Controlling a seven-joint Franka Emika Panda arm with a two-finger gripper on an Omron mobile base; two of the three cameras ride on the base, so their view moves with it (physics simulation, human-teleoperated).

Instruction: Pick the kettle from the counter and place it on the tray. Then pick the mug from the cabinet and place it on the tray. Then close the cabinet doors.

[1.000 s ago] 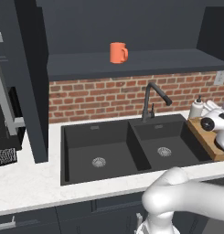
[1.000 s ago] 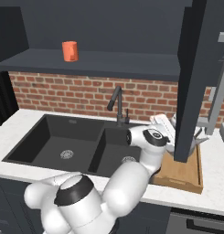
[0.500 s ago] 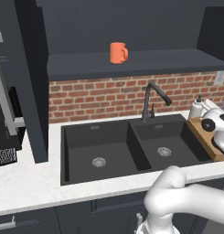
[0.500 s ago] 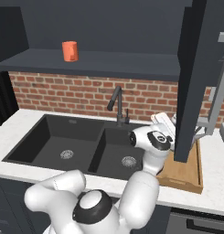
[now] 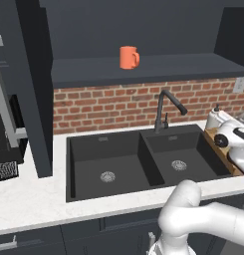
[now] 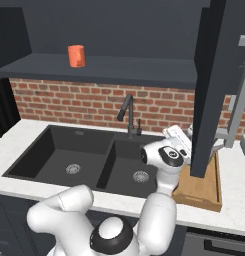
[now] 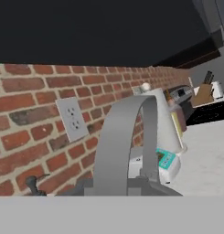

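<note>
Two things are left for the tray (image 6: pixel 210 193) to receive, and the first, the kettle (image 7: pixel 126 137), is in my grip: my tool (image 6: pixel 183 136) is closed tight on its thin arched handle, which rises as a grey hoop right in front of the hand camera. From the base cameras my wrist hangs over the far end of the tray, at the right of the sink (image 5: pixel 118 164), partly behind the open cabinet door (image 6: pixel 214 85). I cannot tell whether the kettle's base touches the wood or hangs just above it, since its body is hidden. The brick wall (image 7: pixel 31 91) with its outlet (image 7: pixel 72 119) looms close, and a white paper towel roll stands just beyond the handle, so I judge the risk to be nudging that roll or setting the kettle half on the rim. To do this well I would lower straight and slowly, keep the handle upright, settle the base inside the rim toward one end so room remains for the mug (image 5: pixel 128 57), and only then let go and lift clear without snagging the hoop. That mug waits well apart on the cabinet shelf (image 5: pixel 143 69), above the counter (image 6: pixel 24 135)
</note>
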